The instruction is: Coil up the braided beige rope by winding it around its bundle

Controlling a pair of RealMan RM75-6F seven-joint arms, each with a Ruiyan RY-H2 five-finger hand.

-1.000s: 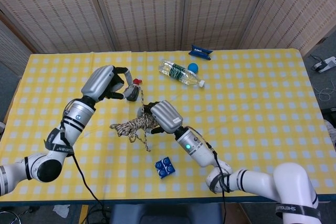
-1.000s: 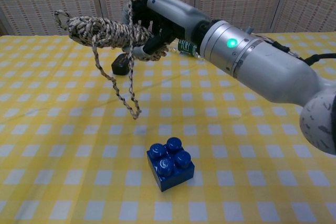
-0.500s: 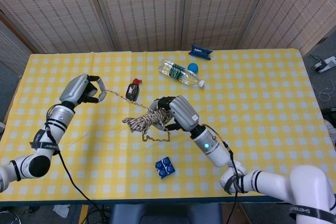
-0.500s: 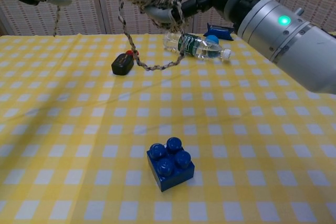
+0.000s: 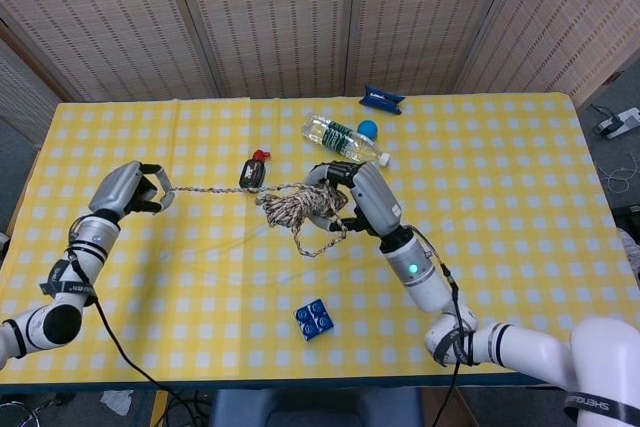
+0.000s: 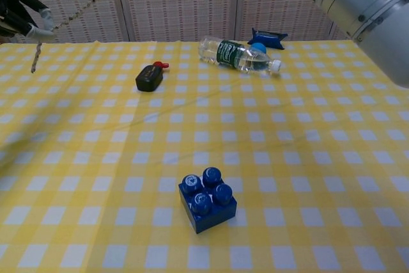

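Your right hand (image 5: 358,193) gripped the bundle (image 5: 292,208) of soft, light braided beige rope (image 5: 205,188) above the table (image 5: 500,167) while your left hand (image 5: 128,187) pinched its taut free strand, the likely best hold near the end.

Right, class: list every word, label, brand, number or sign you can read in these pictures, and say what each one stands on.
None can be read.
The water bottle has a green label; its print is too small and blurred.
The blue packet shows no legible text.
The blue brick bears no visible markings.
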